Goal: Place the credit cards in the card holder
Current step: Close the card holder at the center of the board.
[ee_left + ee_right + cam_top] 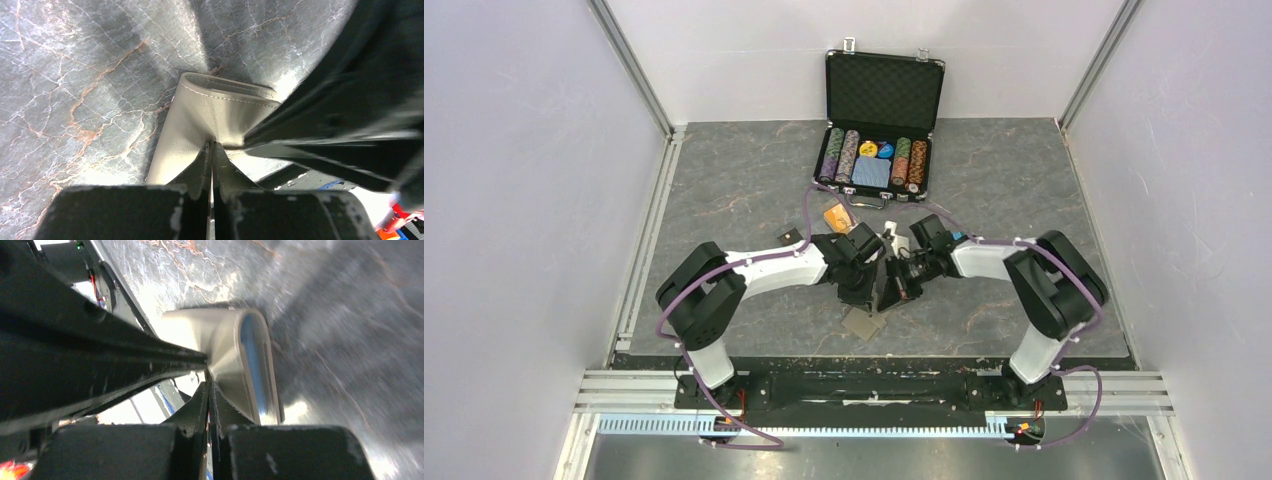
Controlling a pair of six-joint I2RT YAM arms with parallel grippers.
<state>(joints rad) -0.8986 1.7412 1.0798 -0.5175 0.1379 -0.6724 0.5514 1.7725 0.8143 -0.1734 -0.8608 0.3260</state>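
The table [75,75] is showing a dark grey marble pattern, with thin white and orange-brown veins running through it. The wallet [200,115] is looking khaki-grey outside, with a pale line of stitching along its edge, and its lining [252,355] is showing light blue. The left gripper [211,147] and the right gripper [207,385] are appearing black with pale scuffed marks. The arms [774,265] are showing white and black, with purple cables [809,215]. The case [885,90] is showing black foam and silver edges. Its chips [838,155] are showing stripes of green, purple, orange and red, around a blue deck [872,172]. The orange card [837,216] is looking bright, and the black card [790,237] is looking dark.
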